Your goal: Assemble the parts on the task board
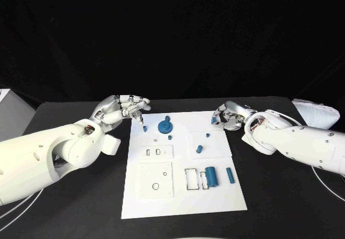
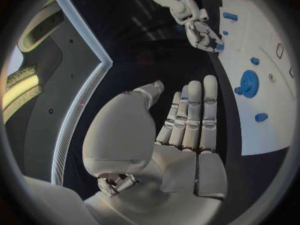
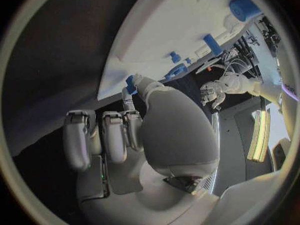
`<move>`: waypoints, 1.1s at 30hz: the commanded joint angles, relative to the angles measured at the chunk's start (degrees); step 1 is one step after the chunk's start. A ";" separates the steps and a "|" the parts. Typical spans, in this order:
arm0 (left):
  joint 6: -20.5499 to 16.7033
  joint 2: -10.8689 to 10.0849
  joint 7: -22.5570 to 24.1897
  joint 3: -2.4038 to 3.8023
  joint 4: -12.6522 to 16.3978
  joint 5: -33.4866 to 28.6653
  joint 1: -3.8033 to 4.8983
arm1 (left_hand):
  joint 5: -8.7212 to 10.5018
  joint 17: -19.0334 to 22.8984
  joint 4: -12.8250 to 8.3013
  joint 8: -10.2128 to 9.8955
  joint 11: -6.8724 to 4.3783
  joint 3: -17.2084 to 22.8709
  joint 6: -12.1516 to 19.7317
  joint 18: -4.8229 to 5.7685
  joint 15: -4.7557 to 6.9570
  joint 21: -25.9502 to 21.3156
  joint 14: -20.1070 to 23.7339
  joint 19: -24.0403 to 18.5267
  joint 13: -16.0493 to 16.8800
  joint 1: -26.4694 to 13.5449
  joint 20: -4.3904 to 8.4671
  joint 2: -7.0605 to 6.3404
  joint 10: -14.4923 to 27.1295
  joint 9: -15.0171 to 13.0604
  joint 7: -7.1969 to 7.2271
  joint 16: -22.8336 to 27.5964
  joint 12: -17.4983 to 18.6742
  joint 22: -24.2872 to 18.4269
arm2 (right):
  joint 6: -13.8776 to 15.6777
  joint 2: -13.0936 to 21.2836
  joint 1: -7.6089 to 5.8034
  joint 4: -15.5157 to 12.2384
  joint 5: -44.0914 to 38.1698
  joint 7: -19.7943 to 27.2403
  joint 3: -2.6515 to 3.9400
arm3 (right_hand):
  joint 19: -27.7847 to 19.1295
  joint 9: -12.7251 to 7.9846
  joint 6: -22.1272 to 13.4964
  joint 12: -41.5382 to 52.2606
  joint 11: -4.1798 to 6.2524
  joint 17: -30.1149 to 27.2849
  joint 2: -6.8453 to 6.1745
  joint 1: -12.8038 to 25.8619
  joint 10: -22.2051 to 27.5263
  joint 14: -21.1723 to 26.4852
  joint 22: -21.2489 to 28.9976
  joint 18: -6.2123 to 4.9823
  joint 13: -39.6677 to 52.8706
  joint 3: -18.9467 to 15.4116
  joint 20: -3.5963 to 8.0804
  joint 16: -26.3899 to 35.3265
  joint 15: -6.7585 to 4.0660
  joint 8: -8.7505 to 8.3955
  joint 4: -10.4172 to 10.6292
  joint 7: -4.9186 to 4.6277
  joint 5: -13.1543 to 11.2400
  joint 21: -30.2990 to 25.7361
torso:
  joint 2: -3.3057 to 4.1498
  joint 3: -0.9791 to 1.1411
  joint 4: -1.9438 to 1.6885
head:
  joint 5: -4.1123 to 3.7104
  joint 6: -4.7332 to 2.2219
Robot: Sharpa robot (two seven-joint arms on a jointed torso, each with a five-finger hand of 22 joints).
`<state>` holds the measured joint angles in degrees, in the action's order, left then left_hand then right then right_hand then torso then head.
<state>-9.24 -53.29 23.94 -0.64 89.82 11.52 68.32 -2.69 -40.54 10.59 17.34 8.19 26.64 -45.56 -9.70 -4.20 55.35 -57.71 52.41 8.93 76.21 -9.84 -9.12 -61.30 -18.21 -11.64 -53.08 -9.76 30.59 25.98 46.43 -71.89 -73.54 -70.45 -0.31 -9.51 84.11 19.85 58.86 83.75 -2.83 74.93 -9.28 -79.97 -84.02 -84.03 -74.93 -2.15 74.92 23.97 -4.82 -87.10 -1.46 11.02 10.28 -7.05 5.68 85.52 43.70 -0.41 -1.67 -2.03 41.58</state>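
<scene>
The left hand point(image 1: 123, 110) is hovering open-fingered at the white task board's point(image 1: 183, 199) eleven o'clock corner; the right hand point(image 1: 229, 117) is pinching a small blue part point(image 3: 130, 83) at one o'clock.

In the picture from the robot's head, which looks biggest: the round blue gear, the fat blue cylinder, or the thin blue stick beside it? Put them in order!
Largest to smallest, as they look from the head view:
1. Fat blue cylinder
2. Round blue gear, close behind, so those two are nearly tied
3. Thin blue stick
</scene>
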 commanded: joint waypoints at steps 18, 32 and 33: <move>7.55 4.93 -29.05 0.02 -5.59 17.95 5.74 | -0.28 -49.46 4.04 16.74 -6.59 -0.62 -3.99 7.81 5.91 31.18 -32.29 32.38 61.02 -5.84 5.63 0.47 -16.28 -14.64 5.85 -36.92 -67.73 50.36 | -0.44 -2.96 -3.99 -7.82 0.24 -9.97 0.06 | 3.13 0.20 0.59 0.20 0.36 9.60 -0.45 0.83 -1.58 -4.70 -12.06 1.01 8.69 0.13 0.40 -0.13 -0.49 0.36 0.03 0.00 0.33 0.35 | -2.48 -0.72 0.37 | 0.84 -0.28; 5.66 7.54 -38.05 -0.15 -6.68 21.31 9.43 | -0.28 -49.46 5.18 17.07 -6.65 -0.60 -3.62 7.70 6.02 31.05 -32.29 32.09 60.01 -7.02 5.80 0.19 -15.34 -15.70 5.91 -36.92 -67.11 49.92 | -1.26 -8.35 -3.81 -8.28 -3.14 -11.92 -0.16 | 3.19 0.20 0.54 0.20 0.38 9.61 -0.49 0.87 -1.59 -4.70 -12.13 1.03 8.70 0.16 0.41 -0.14 -0.49 0.37 0.02 0.01 0.39 0.43 | -3.32 -1.01 0.23 | 1.85 -0.17; 5.61 7.57 -38.17 -0.20 -6.70 21.34 9.47 | -0.28 -49.46 5.18 17.07 -6.65 -0.59 -3.61 7.70 6.02 31.05 -32.29 32.08 59.96 -7.01 5.80 0.19 -15.31 -15.71 5.91 -36.92 -67.08 49.92 | -1.26 -8.67 -3.74 -8.41 -3.50 -12.02 -0.19 | 3.19 0.20 0.54 0.20 0.38 9.61 -0.49 0.87 -1.59 -4.70 -12.13 1.03 8.70 0.16 0.41 -0.14 -0.49 0.37 0.02 0.01 0.39 0.43 | -3.34 -1.03 0.15 | 1.87 -0.10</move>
<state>-4.19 -45.87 -11.19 -0.85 83.10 31.11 77.59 -3.07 -74.95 15.43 34.15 1.44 25.93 -49.55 -2.99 1.54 86.48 -84.04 83.75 68.95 69.64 -4.12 -9.06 -76.97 -33.85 -5.80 -89.82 -77.15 74.95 25.80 37.99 -75.73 -81.76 -71.31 -11.15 -9.67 84.11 19.98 59.25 83.75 -2.83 74.91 -9.75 -79.52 -84.02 -84.03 -74.91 -2.15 74.90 23.96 -4.82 -87.10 -1.44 11.00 10.27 -7.07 5.89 85.75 40.50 -1.34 -1.38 -0.19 41.41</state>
